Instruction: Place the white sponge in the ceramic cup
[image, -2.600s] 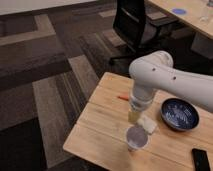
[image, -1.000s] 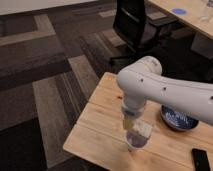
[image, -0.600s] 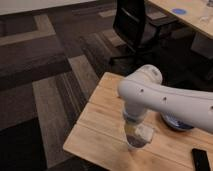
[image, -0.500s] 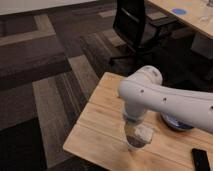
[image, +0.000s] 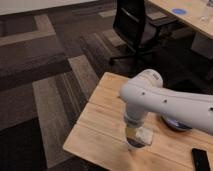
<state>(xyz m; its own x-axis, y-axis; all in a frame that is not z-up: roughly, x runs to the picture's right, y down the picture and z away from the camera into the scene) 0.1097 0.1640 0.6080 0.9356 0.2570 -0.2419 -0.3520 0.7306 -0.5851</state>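
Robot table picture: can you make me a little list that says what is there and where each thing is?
table: light wooden top
gripper: well above the ceramic cup, jaws shut
white sponge: at the gripper, over the cup
ceramic cup: near the table's front edge, mostly hidden
blue bowl: behind the arm, partly hidden
black phone: flat at the table's right front corner
office chair: on the carpet beyond the table

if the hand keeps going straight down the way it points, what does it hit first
Most likely the ceramic cup. The hand hangs shut well above it at the wooden table's near edge, the white sponge beside it over the rim, though depth is unclear.
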